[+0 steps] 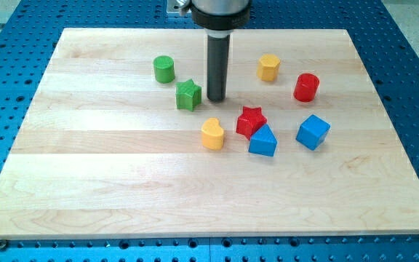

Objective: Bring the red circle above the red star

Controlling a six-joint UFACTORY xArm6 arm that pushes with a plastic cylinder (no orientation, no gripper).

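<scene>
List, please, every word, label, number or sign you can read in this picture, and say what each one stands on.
None: no text, number or sign can be read anywhere.
The wooden board, the blocks, such as the red circle and red star, and my tip carry no visible markings.

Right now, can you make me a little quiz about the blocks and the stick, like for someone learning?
1. True or false: my tip is touching the red circle.
2. Which block lies nearest my tip? A) green star B) blue cube C) yellow heart
3. Fill in: the red star sits against the blue ____ block just below it in the view.

Key:
1. False; the red circle lies well off to the view's right of my tip.
2. A; the green star is just to the tip's left in the view.
3. Triangle.
</scene>
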